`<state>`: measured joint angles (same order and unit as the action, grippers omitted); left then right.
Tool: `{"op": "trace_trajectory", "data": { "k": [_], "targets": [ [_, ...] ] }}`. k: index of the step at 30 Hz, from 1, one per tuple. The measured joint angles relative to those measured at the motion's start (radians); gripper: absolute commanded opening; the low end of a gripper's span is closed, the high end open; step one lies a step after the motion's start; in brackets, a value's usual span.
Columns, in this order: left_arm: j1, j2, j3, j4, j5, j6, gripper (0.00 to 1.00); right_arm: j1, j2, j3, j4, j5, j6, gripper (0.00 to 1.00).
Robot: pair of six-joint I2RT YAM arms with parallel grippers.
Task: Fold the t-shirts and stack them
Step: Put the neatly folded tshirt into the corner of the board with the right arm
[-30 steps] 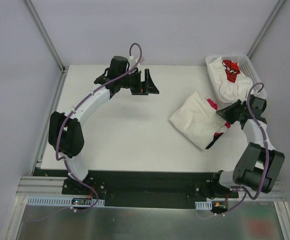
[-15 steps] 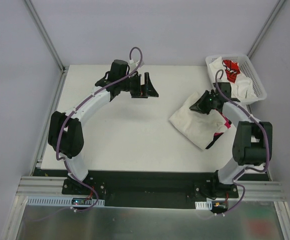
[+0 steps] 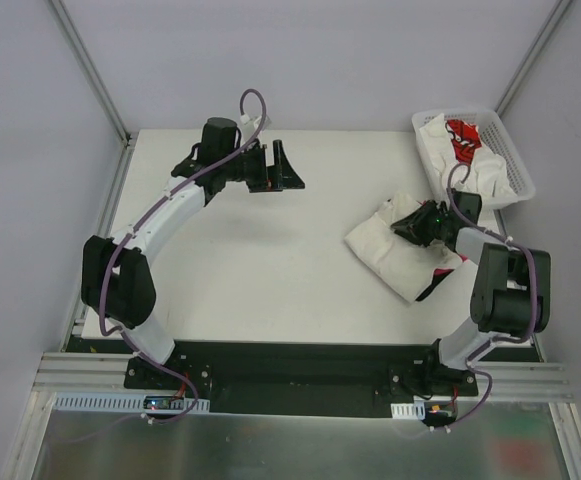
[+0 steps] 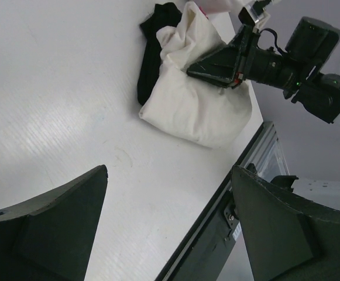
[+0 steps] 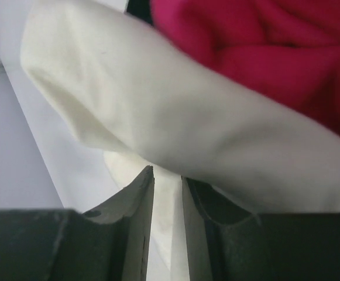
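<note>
A cream t-shirt (image 3: 390,255) lies folded on top of a small pile at the right of the table. A magenta t-shirt (image 3: 442,269) and a black t-shirt (image 3: 425,290) peek out beneath it. My right gripper (image 3: 404,226) rests low on the pile's far edge. In the right wrist view its jaws (image 5: 167,174) stand a narrow gap apart, tips against a fold of cream t-shirt (image 5: 158,111), with magenta t-shirt (image 5: 263,47) behind. My left gripper (image 3: 288,170) hovers open and empty over the table's far middle; the left wrist view shows the left gripper (image 4: 168,170) and the pile (image 4: 187,99).
A white lattice basket (image 3: 518,170) stands at the far right corner, holding crumpled white t-shirts and one with red print (image 3: 462,135). Bare table (image 3: 250,270) spans the middle and left. Grey walls and frame posts enclose the table.
My right gripper swung from the pile's right side onto its far top edge, and its jaws parted from shut to a narrow gap. The left arm shifted slightly left.
</note>
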<state>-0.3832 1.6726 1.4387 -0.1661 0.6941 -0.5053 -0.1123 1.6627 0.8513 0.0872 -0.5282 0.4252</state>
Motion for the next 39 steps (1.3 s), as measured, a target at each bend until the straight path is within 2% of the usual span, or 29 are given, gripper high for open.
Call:
{"op": "trace_trajectory", "data": {
  "k": [7, 22, 25, 30, 34, 39],
  "targets": [
    [0.027, -0.039, -0.005, 0.0, 0.0, 0.009, 0.85, -0.154, -0.132, -0.122, -0.006, 0.018, 0.057, 0.29],
    [0.027, -0.044, -0.015, -0.007, 0.0, 0.025, 0.85, -0.263, -0.326, -0.126, -0.172, 0.072, 0.03, 0.32],
    [0.027, -0.046, -0.015, -0.007, 0.0, 0.026, 0.86, -0.231, -0.348, -0.103, -0.229, 0.101, 0.003, 0.37],
    [0.027, -0.061, -0.017, -0.007, -0.005, 0.028, 0.86, -0.081, -0.346, 0.05, -0.336, 0.14, -0.052, 0.38],
    [0.027, -0.066, -0.017, -0.007, -0.007, 0.028, 0.86, -0.004, -0.322, 0.122, -0.329, 0.146, -0.067, 0.38],
    [0.027, -0.079, -0.042, -0.008, -0.023, 0.028, 0.86, 0.002, -0.213, 0.101, -0.292, 0.142, -0.056, 0.38]
  ]
}}
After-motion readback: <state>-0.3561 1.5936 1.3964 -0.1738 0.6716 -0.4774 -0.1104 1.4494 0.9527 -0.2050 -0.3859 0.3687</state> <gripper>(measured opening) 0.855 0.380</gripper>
